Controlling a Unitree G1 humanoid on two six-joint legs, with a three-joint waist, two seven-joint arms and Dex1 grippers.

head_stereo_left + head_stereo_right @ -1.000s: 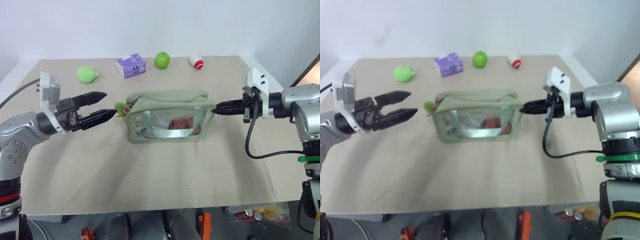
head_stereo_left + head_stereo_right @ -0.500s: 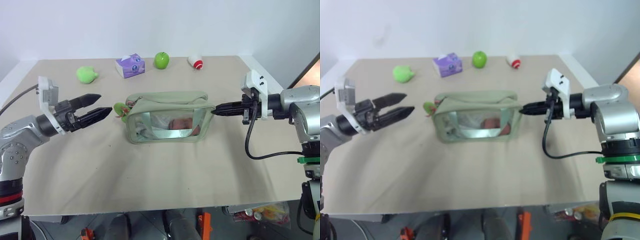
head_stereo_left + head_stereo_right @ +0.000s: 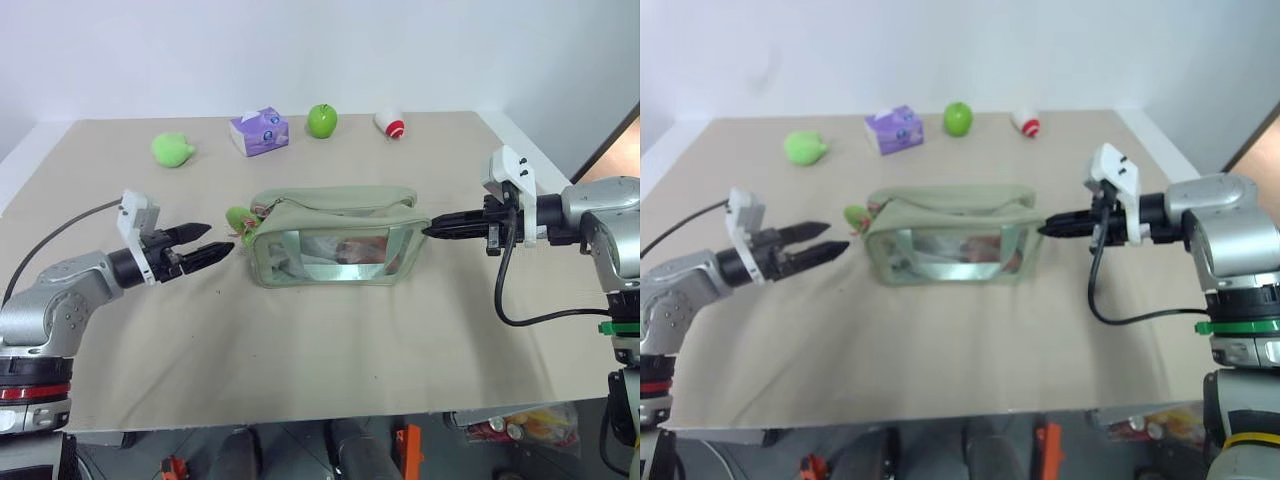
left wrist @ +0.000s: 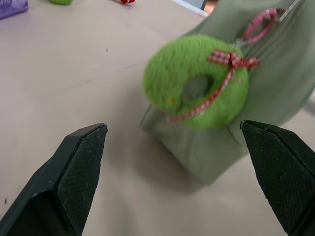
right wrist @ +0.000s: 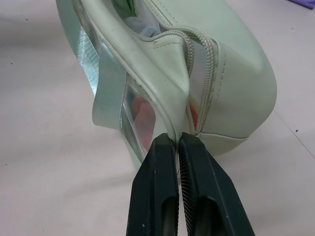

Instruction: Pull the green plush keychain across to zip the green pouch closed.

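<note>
Since a second ago the left claw [image 3: 208,248] has dropped lower toward the table [image 3: 300,350], lining up on the green plush keychain [image 4: 199,88]. The keychain hangs at the green pouch [image 3: 335,240]'s left end, zipper unclosed. This is the approach: next, close on the ring, then draw it right. Left claw spread wide (empty); the right claw [image 5: 178,147] is clenched, seemingly pinching the pouch's end seam.

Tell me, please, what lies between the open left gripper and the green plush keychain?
Nothing: between the left gripper and the green plush keychain there is just bare table, seen in the left wrist view.
</note>
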